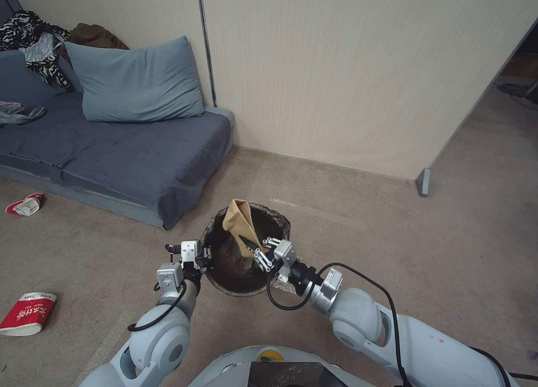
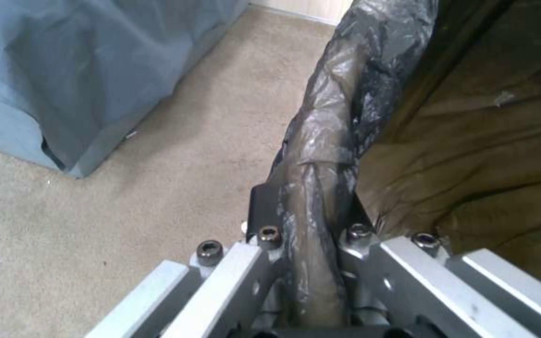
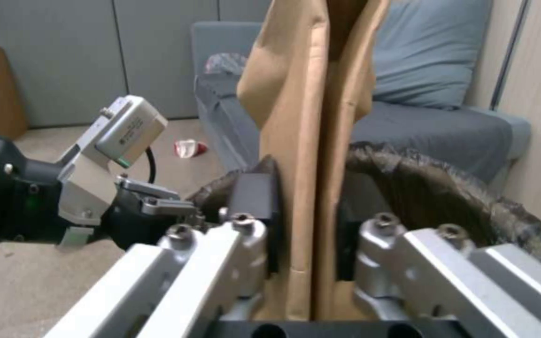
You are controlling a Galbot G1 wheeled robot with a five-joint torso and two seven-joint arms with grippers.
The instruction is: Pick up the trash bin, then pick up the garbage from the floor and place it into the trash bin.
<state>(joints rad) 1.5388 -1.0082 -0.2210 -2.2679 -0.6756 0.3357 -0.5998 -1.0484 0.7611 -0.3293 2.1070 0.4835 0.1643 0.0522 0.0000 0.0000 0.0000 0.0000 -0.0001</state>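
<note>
Two red-and-white paper cups lie on the carpet at the left: one crushed cup (image 1: 25, 204) beside the sofa (image 1: 129, 152), one flattened cup (image 1: 28, 313) nearer the robot. One trash bin (image 1: 221, 283), lined with a dark bag, sits between the two arms. The left gripper (image 1: 203, 256) is clamped on the bin's near-left rim (image 2: 320, 188), bag plastic pinched between its fingers. One tan paper bag (image 1: 240, 224) stands upright, its lower part inside the bin; the right gripper (image 1: 255, 252) is opening around it at the bin's right side
</note>
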